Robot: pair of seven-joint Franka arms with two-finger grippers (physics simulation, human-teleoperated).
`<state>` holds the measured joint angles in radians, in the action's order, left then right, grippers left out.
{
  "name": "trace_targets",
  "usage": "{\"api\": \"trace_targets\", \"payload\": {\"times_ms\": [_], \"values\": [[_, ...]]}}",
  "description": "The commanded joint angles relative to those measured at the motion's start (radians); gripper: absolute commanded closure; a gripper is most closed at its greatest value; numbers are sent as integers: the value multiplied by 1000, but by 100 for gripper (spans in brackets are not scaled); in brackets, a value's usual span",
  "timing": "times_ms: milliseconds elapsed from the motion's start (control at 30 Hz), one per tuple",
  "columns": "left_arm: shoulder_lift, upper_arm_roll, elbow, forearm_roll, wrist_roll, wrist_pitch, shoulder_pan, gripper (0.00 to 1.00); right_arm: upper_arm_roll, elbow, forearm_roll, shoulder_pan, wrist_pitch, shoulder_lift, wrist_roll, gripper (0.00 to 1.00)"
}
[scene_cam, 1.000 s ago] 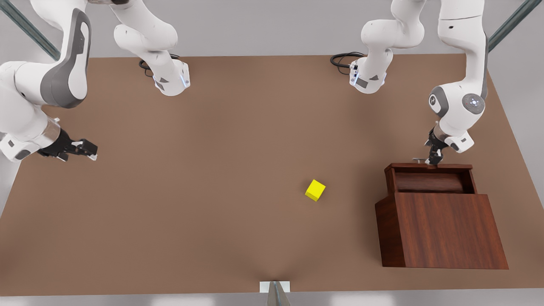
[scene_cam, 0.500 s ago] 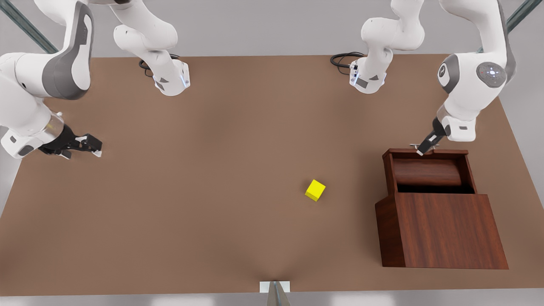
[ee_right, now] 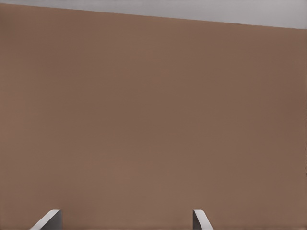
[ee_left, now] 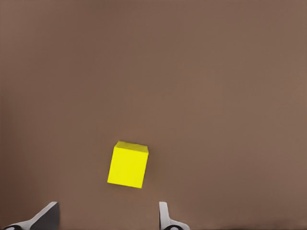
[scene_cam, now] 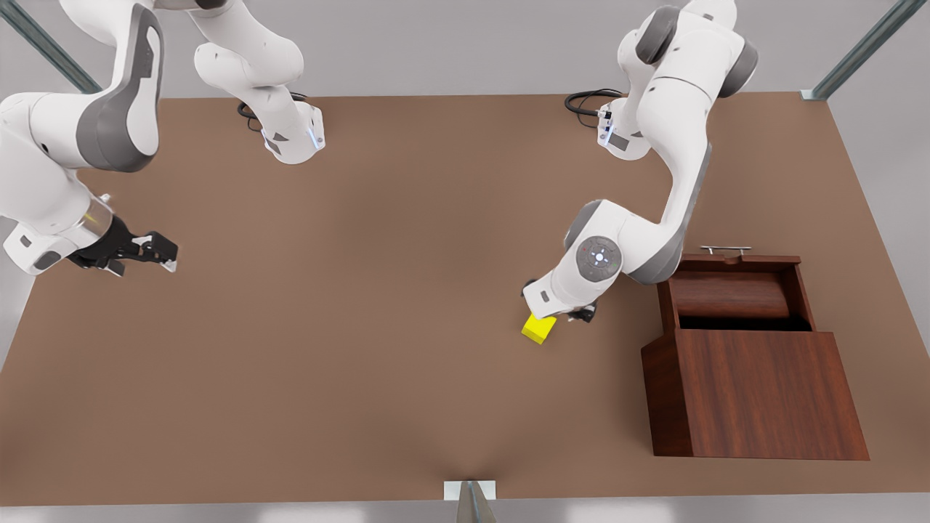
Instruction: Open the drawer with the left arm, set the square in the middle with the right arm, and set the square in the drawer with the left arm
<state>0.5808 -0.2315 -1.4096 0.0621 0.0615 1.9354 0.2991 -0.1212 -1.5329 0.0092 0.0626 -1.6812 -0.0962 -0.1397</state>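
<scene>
Brown matte tabletop (scene_cam: 378,305) carries the small bright yellow cube (scene_cam: 538,328) mid-table, just left of the pulled-out dark wooden drawer (scene_cam: 732,290). Spread fingers of the left gripper (ee_left: 105,218) are held above it; descent and closing are judged next. The right gripper (scene_cam: 149,252), spread, waits far left.

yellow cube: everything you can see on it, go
The yellow cube is small, bright, plain-faced and matte, resting flat on the brown tabletop, turned slightly askew. It lies on the front view's left of the open drawer. The left claw hangs over it, fingers open, not touching.
</scene>
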Motion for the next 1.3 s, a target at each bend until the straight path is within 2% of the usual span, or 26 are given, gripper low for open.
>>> {"api": "trace_targets", "payload": {"times_ms": [0,133,267,400,1000,1267], "values": [[10,0,1,-2,-12,2,2,0,0,0,0,5,0,0,0,0],[59,1,-9,15,-89,80,3,0,0,2,0,5,-18,-10,0,0],[93,1,-12,127,-88,94,21,0,0,16,0,3,-20,-23,-1,0],[97,0,-58,125,-74,105,23,0,0,31,2,3,-20,-46,-1,0],[220,8,-58,130,-54,157,23,0,0,43,0,3,-44,-71,-1,0],[248,8,-58,209,-34,178,31,0,0,45,0,3,-48,-79,-1,0]]}}
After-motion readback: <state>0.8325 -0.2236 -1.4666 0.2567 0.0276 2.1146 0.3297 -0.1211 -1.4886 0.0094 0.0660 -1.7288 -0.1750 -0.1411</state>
